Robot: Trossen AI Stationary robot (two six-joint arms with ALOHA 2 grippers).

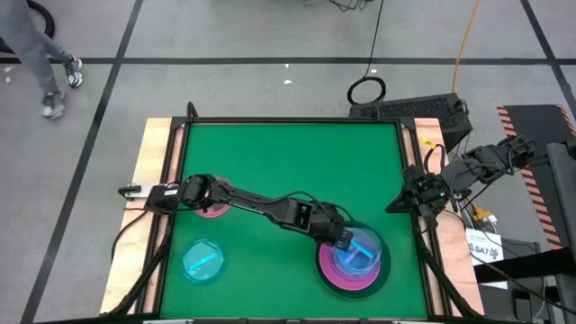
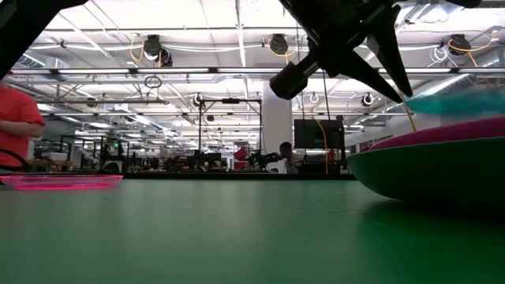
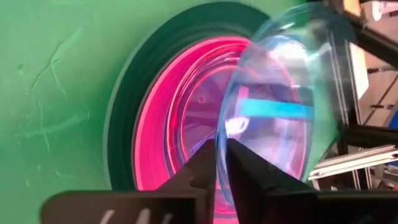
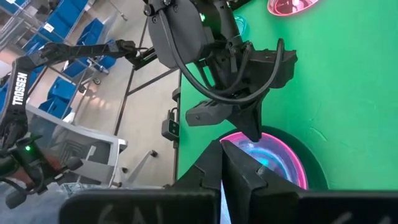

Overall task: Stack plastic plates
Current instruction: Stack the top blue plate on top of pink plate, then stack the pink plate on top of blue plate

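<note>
My left gripper (image 1: 345, 241) reaches across the table to a stack near the near right corner and is shut on a translucent cyan plate (image 1: 364, 250). Below it, an opaque pink plate (image 3: 165, 118) sits inside a large dark plate (image 3: 134, 81). A second cyan plate (image 1: 202, 259) lies flat near the near left corner. A translucent pink plate (image 1: 211, 209) lies flat under the left arm. My right gripper (image 1: 393, 207) waits shut at the table's right edge, touching nothing. My left gripper pinches the cyan plate's rim (image 3: 219, 140) between its two fingers (image 3: 202, 171), one on the inner face and one on the outer. It comes slanting down from the table's left. The plate is tilted over the pink plate; whether its far edge rests there I cannot tell.
Green mat (image 1: 288, 171) inside a black frame with wooden borders; open room across its far half. A large black case and cables sit beyond the far right corner. A person walks on the floor (image 1: 49, 63) far off to the left.
</note>
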